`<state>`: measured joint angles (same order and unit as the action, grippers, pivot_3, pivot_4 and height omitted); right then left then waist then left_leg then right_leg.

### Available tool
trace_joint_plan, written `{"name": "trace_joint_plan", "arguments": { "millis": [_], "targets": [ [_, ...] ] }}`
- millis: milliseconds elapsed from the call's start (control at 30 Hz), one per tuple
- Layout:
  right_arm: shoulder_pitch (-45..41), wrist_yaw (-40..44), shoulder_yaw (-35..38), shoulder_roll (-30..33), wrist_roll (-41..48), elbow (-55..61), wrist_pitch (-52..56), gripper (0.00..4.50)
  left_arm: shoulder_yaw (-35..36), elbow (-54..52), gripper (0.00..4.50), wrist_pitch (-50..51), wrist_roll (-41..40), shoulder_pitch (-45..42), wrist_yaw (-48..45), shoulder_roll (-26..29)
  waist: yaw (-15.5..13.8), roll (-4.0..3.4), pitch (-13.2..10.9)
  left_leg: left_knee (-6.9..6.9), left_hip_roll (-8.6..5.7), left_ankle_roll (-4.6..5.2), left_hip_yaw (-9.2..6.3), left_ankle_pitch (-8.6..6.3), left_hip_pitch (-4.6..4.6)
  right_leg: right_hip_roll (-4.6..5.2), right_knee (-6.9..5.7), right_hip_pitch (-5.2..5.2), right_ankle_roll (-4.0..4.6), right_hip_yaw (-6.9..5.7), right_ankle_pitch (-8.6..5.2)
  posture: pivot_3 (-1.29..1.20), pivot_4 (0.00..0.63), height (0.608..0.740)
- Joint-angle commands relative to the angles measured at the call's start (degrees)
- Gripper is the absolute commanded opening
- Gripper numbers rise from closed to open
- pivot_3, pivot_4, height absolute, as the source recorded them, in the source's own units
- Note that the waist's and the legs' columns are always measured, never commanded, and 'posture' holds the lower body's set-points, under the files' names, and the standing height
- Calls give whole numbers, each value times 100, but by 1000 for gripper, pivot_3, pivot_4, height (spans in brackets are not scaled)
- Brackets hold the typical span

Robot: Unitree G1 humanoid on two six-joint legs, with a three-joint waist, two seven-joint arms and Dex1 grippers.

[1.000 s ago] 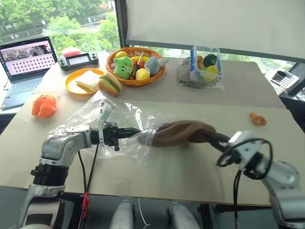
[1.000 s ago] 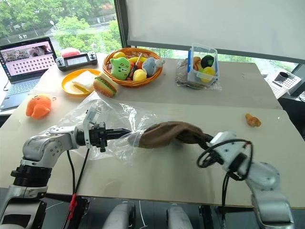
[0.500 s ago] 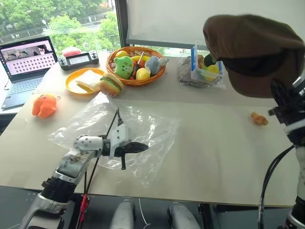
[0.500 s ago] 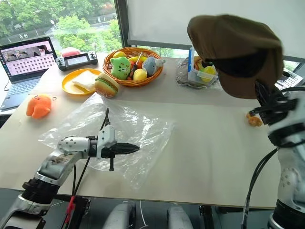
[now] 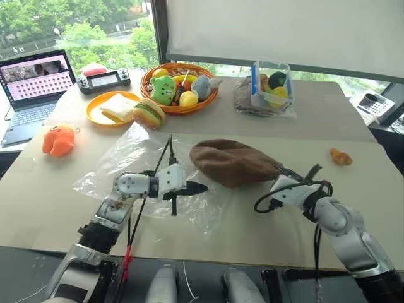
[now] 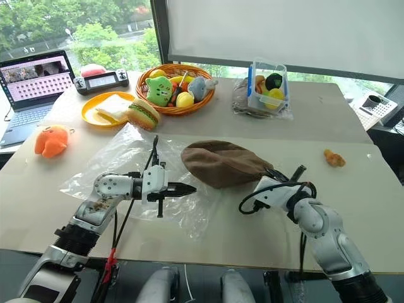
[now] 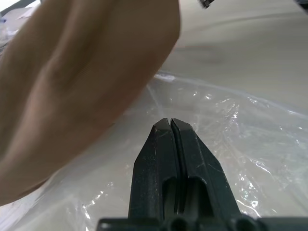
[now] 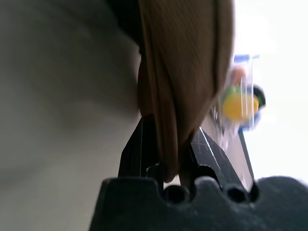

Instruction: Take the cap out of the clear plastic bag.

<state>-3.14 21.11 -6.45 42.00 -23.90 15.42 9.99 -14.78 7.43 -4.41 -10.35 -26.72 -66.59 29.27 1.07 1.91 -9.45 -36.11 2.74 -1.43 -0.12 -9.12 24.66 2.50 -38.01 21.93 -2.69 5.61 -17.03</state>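
Cap (image 5: 230,162) outside, clear plastic bag (image 5: 126,165) seemingly empty.

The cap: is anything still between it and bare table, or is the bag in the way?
Nothing visible blocks it. The cap is out of the bag, pinched by the right end effector, and is just above the table, its left edge over the bag's film.

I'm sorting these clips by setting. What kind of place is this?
Probably an office or lab set up for robot trials: a plain table by a large window with trees outside, an open laptop at one end, and toy food in a wicker basket.
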Motion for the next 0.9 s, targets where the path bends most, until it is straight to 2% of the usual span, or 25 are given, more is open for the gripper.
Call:
{"name": "trace_joint_plan", "arguments": {
  "millis": [33,67,133,333,367,433,467,500,633,733,833,900],
  "targets": [
    [246,384,-102,-155,148,-165,339,1116,34,-208,0,15,-52,65,-57,42,8,1,0,2,3,0,0,0,-18,-3,-1,-16,-15,0,-9,0,150,740],
    [290,493,-54,-224,314,-64,400,1325,78,-203,269,78,-73,70,-33,43,6,1,0,4,4,0,0,0,-31,-3,-1,-28,-16,0,-12,0,150,740],
    [376,756,10,-322,587,109,593,2022,137,-221,740,236,-179,81,-92,71,17,0,0,10,4,0,0,0,-37,-3,-1,-33,-15,0,-15,0,150,740],
    [552,1348,143,-201,984,360,750,4017,345,-373,2878,650,-556,170,-227,138,58,4,2,25,6,1,-3,-3,-36,-5,3,-31,-2,-4,-17,0,150,740],
    [528,1380,283,-215,1118,439,762,4332,467,-508,3192,1067,-846,168,-257,175,61,4,2,27,7,2,-6,-3,-36,-6,2,-31,1,-6,-18,0,150,740],
    [513,1446,547,-256,1376,587,799,4500,663,-723,3789,1726,-1293,160,-309,252,72,5,1,28,7,2,-7,-3,-35,-6,-1,-28,1,-8,-20,0,150,740],
    [531,1578,871,-375,1846,793,1027,4500,818,-811,4245,2240,-1613,127,-304,345,79,6,1,27,7,2,-8,-3,-34,-6,-2,-28,-1,-8,-21,0,150,740],
    [537,1679,1184,-506,2304,975,1275,4500,965,-863,4422,2626,-1864,99,-281,418,89,6,0,28,7,2,-8,-3,-33,-6,-2,-28,-3,-8,-22,0,150,740],
    [490,1858,2327,-958,3917,1488,2133,4500,1630,-880,4422,3728,-2615,-58,226,463,141,-9,-11,24,8,2,-11,-3,-30,-5,-6,-26,-8,-8,-24,0,150,740],
    [454,1857,3401,-1163,5384,1662,2811,4500,2558,-695,4422,4266,-3124,-199,1361,171,129,-6,-13,21,7,2,-12,-3,-30,-3,-3,-30,-14,-10,-23,0,150,740],
    [331,1473,3947,-1356,6061,1548,3078,4500,3144,-584,4422,4216,-3050,-169,2483,-163,122,-6,-13,24,7,2,-19,-3,-30,-3,-2,-31,-8,-14,-20,0,150,740],
    [149,1049,4060,-1517,6077,1417,3021,4500,3390,-419,4422,3934,-2758,-116,3179,-347,119,-6,-13,25,5,2,-19,-3,-30,-3,-1,-30,-4,-12,-18,0,150,740]
  ]
}}
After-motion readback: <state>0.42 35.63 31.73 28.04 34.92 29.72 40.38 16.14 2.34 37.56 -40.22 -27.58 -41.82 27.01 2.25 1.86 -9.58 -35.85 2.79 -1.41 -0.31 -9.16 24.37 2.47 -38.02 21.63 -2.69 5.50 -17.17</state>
